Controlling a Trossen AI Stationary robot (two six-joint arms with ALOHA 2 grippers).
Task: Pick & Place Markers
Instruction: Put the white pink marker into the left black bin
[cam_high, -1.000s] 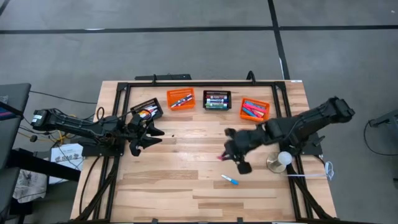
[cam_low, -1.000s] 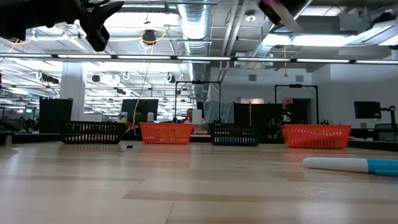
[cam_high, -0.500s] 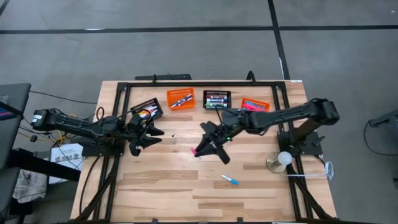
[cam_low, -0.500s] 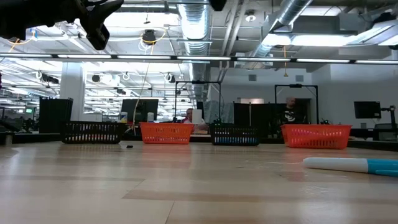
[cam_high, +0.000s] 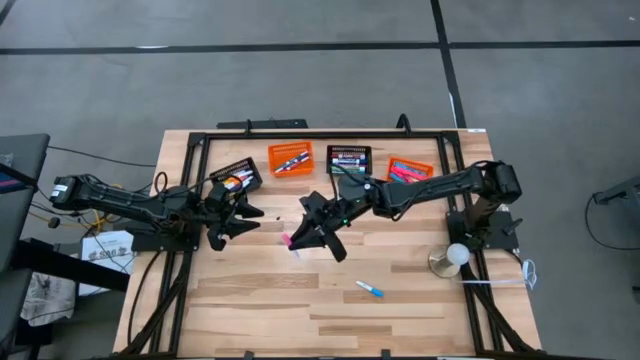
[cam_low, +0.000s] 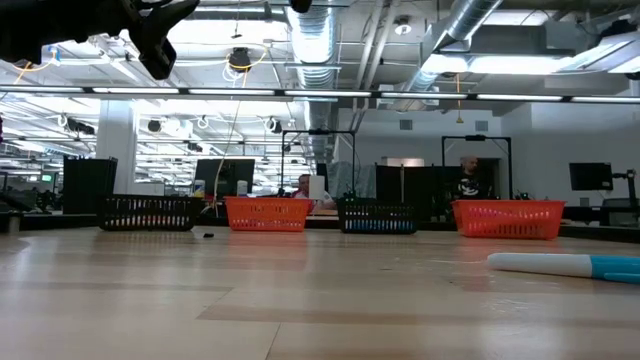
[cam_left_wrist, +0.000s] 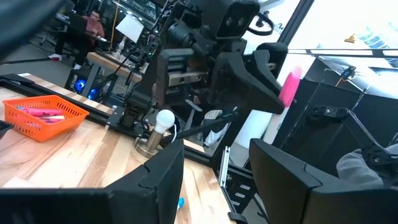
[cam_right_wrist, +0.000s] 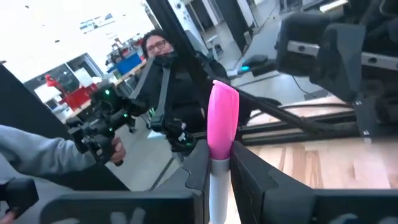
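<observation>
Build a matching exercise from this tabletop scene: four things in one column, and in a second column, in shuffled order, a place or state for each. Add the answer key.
Column one:
1. pink marker
2. blue and white marker
3. left gripper
4. right-hand orange basket

Column two:
A. lying loose on the table
B. jaws open, holding nothing, beside the left black basket
C. clamped in the right gripper, over the middle of the table
D. at the back of the table, with pink and blue markers inside

Pairs: 1-C, 2-A, 3-B, 4-D
</observation>
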